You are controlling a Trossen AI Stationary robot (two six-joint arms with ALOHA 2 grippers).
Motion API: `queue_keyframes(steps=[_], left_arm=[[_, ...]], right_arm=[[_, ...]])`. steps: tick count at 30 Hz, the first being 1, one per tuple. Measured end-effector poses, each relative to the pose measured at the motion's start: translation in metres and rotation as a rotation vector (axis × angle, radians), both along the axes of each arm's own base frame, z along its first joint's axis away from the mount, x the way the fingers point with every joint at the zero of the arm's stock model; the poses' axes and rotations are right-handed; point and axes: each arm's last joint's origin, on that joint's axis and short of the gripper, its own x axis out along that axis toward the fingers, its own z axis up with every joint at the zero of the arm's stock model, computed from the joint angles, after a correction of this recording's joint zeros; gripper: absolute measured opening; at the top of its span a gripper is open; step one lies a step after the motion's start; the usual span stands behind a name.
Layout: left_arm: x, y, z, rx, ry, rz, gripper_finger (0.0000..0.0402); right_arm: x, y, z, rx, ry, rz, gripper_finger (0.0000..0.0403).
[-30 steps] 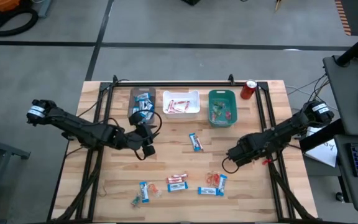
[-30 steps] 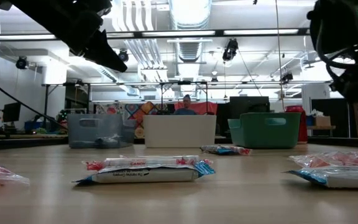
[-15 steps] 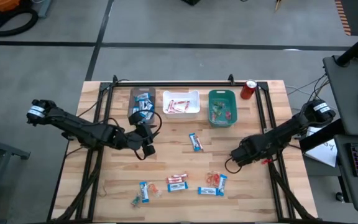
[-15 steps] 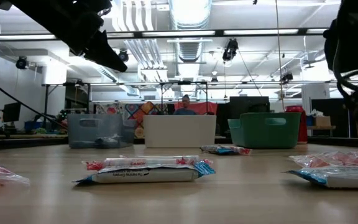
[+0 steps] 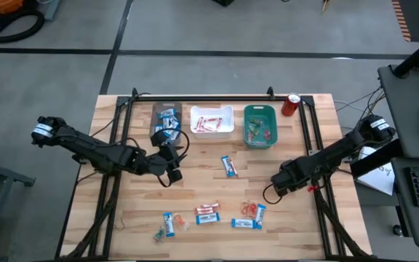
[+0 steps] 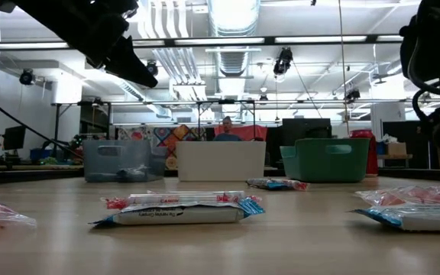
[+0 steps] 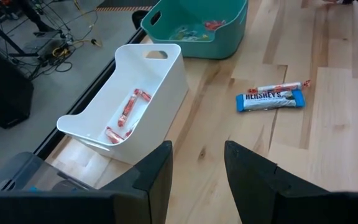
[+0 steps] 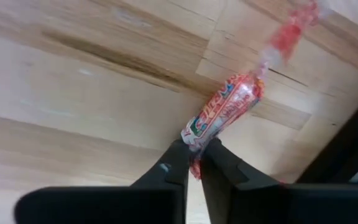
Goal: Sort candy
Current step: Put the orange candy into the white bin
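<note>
Right claw pinches a red twist candy by its end — candy lies flat, stretching away; left claw spread, empty.

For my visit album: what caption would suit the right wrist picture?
Right tool pinched shut on a small red-and-white wrapped candy, just above the wooden table.

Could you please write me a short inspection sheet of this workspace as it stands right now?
Surface: wooden table, black frame rails.
Job's things: loose candy bars near front edge; one blue bar mid-table; grey bin, white bin, teal bin each hold candy.
Clutter: red can at back.
Grippers: right gripper shut on small red twisted candy; left gripper open, empty.
Cables: black cables run along both arms.
Surroundings: person behind the bins, low view.
</note>
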Motion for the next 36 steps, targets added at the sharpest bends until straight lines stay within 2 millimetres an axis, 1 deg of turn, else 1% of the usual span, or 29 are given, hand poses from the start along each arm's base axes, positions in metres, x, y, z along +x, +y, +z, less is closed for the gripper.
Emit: queue_keyframes(steps=[3, 8, 14, 18, 21, 23, 26, 31, 36], left_arm=[[0.001, 0.000, 0.000, -0.006, -0.009, 0.003, 0.0129], [0.004, -0.001, 0.001, -0.026, -0.043, 0.011, 0.0130], [0.007, -0.002, -0.004, -0.028, -0.031, 0.014, 0.0130], [0.009, -0.003, -0.006, -0.028, -0.029, 0.014, 0.0130], [0.011, -0.003, -0.008, -0.027, -0.026, 0.014, 0.0130], [0.011, -0.003, -0.008, -0.028, -0.028, 0.014, 0.0130], [0.011, -0.004, -0.006, -0.032, -0.041, 0.012, 0.0129], [0.010, -0.009, -0.005, -0.086, -0.083, 0.019, 0.0130], [0.014, -0.027, -0.007, -0.150, -0.151, -0.017, 0.0130]], right_arm=[[0.001, 0.000, 0.002, 0.004, -0.006, 0.027, 0.0015], [0.007, 0.002, 0.015, -0.009, -0.036, 0.055, 0.0013], [0.027, 0.008, 0.046, -0.004, -0.237, 0.197, 0.0012], [0.049, 0.015, 0.066, 0.008, -0.471, 0.417, 0.0012], [0.068, 0.020, 0.076, -0.044, -0.700, 0.661, 0.0012], [0.079, 0.022, 0.083, -0.121, -0.842, 0.799, 0.0012], [0.093, 0.022, 0.093, -0.289, -0.994, 0.964, 0.0012], [0.109, 0.015, 0.110, -0.671, -1.075, 1.167, 0.0012], [0.123, 0.004, 0.130, -0.958, -1.183, 1.279, 0.0012]])
